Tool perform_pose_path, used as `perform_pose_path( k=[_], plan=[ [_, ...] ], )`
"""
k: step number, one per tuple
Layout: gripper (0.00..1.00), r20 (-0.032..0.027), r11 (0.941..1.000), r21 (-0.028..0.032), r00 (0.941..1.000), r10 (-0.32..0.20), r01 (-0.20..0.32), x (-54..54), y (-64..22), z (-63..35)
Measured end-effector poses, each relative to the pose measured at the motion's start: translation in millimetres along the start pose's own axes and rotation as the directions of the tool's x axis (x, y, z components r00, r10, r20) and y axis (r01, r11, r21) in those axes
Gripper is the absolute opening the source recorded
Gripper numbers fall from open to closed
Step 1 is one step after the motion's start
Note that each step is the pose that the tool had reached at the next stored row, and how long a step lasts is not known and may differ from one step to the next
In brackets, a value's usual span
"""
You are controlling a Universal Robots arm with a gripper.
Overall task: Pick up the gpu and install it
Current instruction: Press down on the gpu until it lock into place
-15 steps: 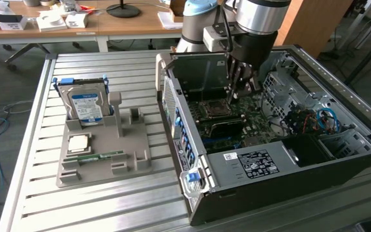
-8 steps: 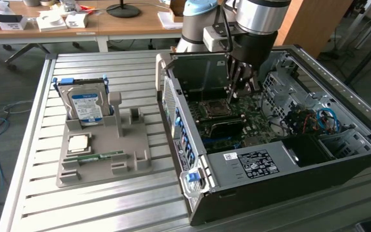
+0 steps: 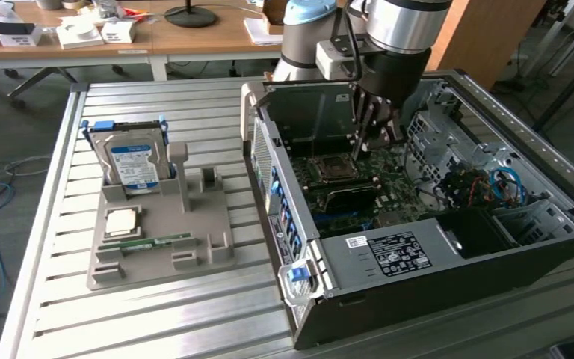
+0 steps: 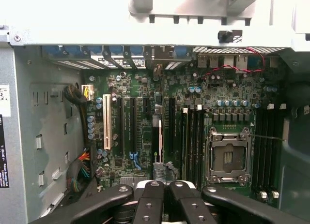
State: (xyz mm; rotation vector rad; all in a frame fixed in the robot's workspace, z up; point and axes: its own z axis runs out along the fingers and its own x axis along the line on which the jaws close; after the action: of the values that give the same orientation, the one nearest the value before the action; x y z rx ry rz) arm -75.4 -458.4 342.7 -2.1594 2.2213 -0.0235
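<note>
Ribbed aluminium bench carries an open black and silver tower computer case, lying on its side. Into it reaches the silver-grey robot arm, over the green motherboard. Its black gripper has the fingers pinched narrow near the thin dark gpu, seen edge-on just above the long black expansion slots. The gripper is closed and holds nothing. I'd say seating calls for the card's edge squared to one slot and a straight press down.

exterior high oblique, wrist close above, both on motherboard
</note>
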Motion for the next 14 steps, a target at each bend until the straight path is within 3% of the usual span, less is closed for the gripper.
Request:
perform_pose_path(
  k=[2,8,14],
  plan=[
    [0.11,-0.0026,0.9977,-0.0682,1.0,0.006,-0.006,0.0,-2.5,0.1],
    [0.11,-0.0025,0.9976,-0.0685,1.0,0.007,-0.007,-9.9,-2.2,1.0],
    [0.11,-0.0026,0.9976,-0.0685,1.0,0.007,-0.007,-10.2,-2.2,1.1]
  ],
)
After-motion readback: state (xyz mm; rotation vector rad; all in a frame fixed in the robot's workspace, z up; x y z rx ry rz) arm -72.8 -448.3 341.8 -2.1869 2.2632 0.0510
